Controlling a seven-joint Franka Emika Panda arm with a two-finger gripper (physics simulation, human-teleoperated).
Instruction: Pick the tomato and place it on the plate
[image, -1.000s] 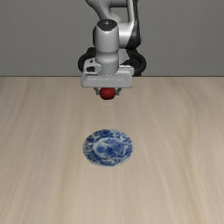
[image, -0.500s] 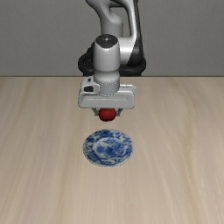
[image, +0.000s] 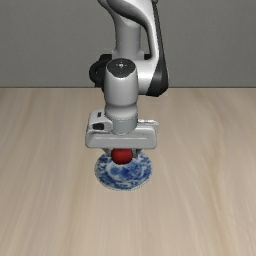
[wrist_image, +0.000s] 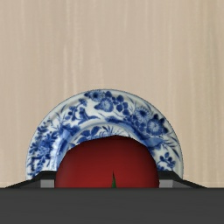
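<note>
Squarely within the gripper (image: 121, 158), tomato (wrist_image: 107, 166).

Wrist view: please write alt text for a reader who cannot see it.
A red tomato is held in the gripper, over a blue and white patterned plate. The plate lies on a pale wooden table.
</note>
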